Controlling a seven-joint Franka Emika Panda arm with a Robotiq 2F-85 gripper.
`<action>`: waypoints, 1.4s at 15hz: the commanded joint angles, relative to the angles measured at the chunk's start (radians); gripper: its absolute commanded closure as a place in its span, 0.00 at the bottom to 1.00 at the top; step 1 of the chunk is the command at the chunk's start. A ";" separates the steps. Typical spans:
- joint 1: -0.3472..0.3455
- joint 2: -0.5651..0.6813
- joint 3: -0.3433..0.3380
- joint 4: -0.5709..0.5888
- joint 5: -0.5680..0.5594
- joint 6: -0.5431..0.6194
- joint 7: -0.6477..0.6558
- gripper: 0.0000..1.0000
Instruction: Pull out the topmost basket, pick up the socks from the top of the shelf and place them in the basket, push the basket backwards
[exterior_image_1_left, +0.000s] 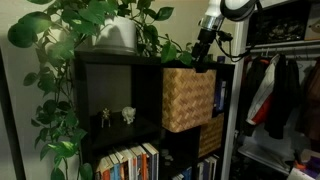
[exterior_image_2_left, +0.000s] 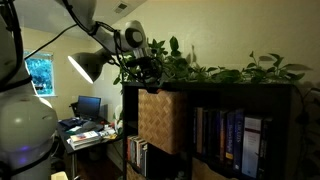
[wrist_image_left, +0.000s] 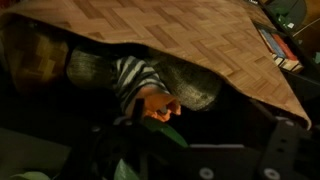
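The topmost basket (exterior_image_1_left: 188, 98), tan woven wicker, sticks out of the front of the black shelf (exterior_image_1_left: 115, 90); it also shows in an exterior view (exterior_image_2_left: 160, 120). My gripper (exterior_image_1_left: 205, 50) hangs just above the shelf top beside the plant, also seen in an exterior view (exterior_image_2_left: 146, 70). In the wrist view the socks (wrist_image_left: 140, 85), grey and white striped with an orange toe, lie inside the woven basket (wrist_image_left: 180, 30). The gripper (wrist_image_left: 198, 140) is close over them; its dark fingers look spread apart and a green leaf and the orange toe show between them.
A leafy plant in a white pot (exterior_image_1_left: 115, 35) covers much of the shelf top, and its leaves (wrist_image_left: 150, 135) hang near the fingers. A second woven basket (exterior_image_1_left: 210, 135) sits lower down. A clothes rack with garments (exterior_image_1_left: 280, 95) stands beside the shelf. Books (exterior_image_2_left: 225, 135) fill other compartments.
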 joint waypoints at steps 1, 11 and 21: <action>-0.017 -0.064 0.030 -0.029 -0.018 -0.064 0.119 0.00; -0.033 -0.174 0.058 -0.174 0.005 -0.069 0.353 0.47; -0.073 -0.152 0.042 -0.324 0.030 0.214 0.397 0.98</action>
